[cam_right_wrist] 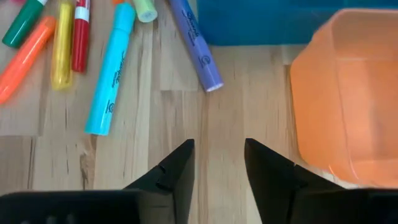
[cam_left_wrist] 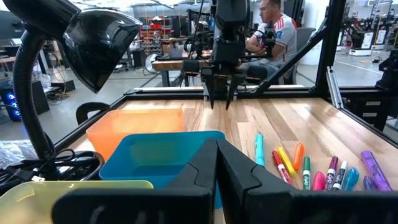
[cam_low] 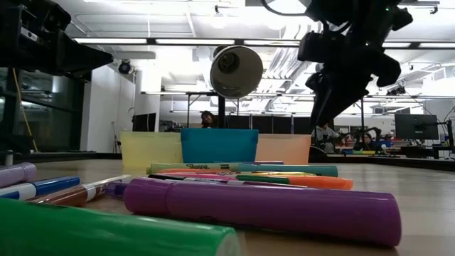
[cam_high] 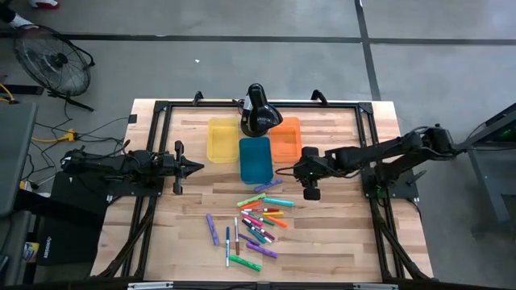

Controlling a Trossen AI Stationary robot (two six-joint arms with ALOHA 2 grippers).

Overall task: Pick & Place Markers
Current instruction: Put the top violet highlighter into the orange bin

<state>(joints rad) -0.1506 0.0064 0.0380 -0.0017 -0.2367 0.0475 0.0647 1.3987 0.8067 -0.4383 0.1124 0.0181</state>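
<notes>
Reach step: right gripper [cam_right_wrist: 217, 163], jaws spread & empty, hangs over bare wood by orange bin [cam_right_wrist: 348, 93], markers [cam_high: 256, 221] loose mid-table w/ purple one [cam_right_wrist: 194, 43] nearest; next needs lining up over it; left gripper [cam_high: 196, 167] pressed shut, parked

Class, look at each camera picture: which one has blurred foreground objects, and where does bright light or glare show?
Low view: the nearest purple marker and green marker are soft and out of focus, and the ceiling lights behind the lamp wash out. Right wrist view: the orange bin looks evenly lit. High view: even light, soft shadows.
</notes>
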